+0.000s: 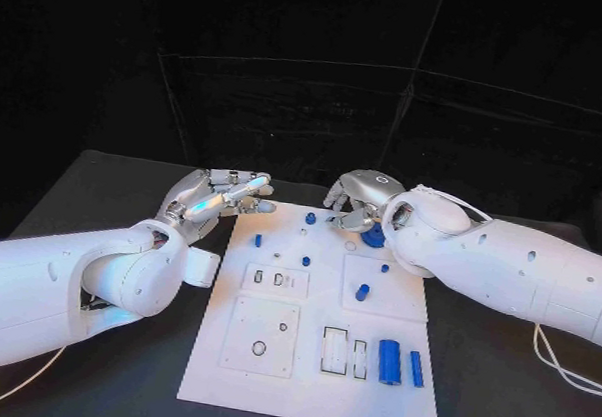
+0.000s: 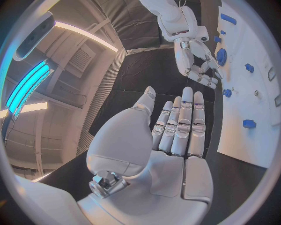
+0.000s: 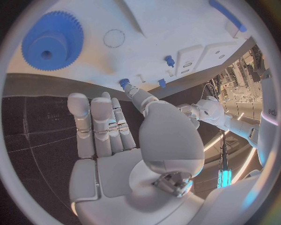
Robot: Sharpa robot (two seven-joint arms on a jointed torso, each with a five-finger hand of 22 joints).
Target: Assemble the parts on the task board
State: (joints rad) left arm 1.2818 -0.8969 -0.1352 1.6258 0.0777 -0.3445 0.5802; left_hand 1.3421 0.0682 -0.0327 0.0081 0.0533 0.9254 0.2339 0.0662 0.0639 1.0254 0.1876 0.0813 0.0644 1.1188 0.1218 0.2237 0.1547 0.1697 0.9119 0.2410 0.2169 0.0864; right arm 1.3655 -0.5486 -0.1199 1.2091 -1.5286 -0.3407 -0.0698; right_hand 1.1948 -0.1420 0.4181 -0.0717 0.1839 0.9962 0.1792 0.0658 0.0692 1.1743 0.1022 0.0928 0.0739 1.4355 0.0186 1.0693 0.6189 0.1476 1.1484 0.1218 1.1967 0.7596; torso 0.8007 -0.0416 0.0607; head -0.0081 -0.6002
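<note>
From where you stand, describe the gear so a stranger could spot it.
Start at the white board in the table's middle and go to its far edge. Just below the right hand lies the gear: a flat blue toothed disc with a centre hole, unlike the small smooth pegs nearby.

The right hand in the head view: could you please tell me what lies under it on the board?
A blue gear peeks out below the right hand, lying flat on the task board. The hand hides part of it there; the right wrist view shows it whole.
</note>
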